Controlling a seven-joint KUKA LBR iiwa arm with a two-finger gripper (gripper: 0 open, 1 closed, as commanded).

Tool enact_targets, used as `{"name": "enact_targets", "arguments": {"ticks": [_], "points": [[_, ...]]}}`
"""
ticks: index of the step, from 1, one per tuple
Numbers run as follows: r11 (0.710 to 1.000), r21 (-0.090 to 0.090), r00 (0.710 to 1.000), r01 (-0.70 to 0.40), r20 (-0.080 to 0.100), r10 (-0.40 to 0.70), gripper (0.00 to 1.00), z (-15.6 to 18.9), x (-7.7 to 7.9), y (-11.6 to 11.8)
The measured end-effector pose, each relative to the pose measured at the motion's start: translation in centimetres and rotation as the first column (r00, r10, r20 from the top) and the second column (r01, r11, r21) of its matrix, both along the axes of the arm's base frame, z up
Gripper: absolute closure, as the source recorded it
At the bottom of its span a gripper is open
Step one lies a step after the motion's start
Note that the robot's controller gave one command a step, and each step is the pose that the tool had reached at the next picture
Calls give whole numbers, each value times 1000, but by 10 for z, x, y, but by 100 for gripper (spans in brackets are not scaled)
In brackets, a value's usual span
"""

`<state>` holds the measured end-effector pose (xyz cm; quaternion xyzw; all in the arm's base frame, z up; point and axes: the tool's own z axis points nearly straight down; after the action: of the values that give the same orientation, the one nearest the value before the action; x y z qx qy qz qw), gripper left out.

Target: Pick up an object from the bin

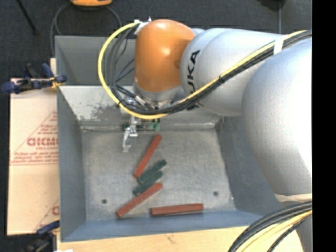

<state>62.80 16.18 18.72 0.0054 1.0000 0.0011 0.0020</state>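
Currently the gripper (128, 138) is hanging at the back of the bin, beside a red stick (147, 156)

You are looking down on the gripper as it is hanging low over the floor of the grey bin (71, 161), close to the back wall and left of the middle. Whether it is spread or closed you cannot tell, because the orange cover (163, 54) of the wrist is hiding most of it. The long red stick is the nearest thing. It is lying slanted, just to the right of the gripper. Below it two dark green blocks (152, 168) are lying side by side. A second red stick (139, 199) is lying slanted under them, and a third red stick (176, 209) is lying flat near the front wall.
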Motion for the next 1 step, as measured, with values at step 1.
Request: {"name": "enact_targets", "arguments": {"ticks": [1], "points": [[1000,0,1000,0,0,0,0,0,0,0]]}}
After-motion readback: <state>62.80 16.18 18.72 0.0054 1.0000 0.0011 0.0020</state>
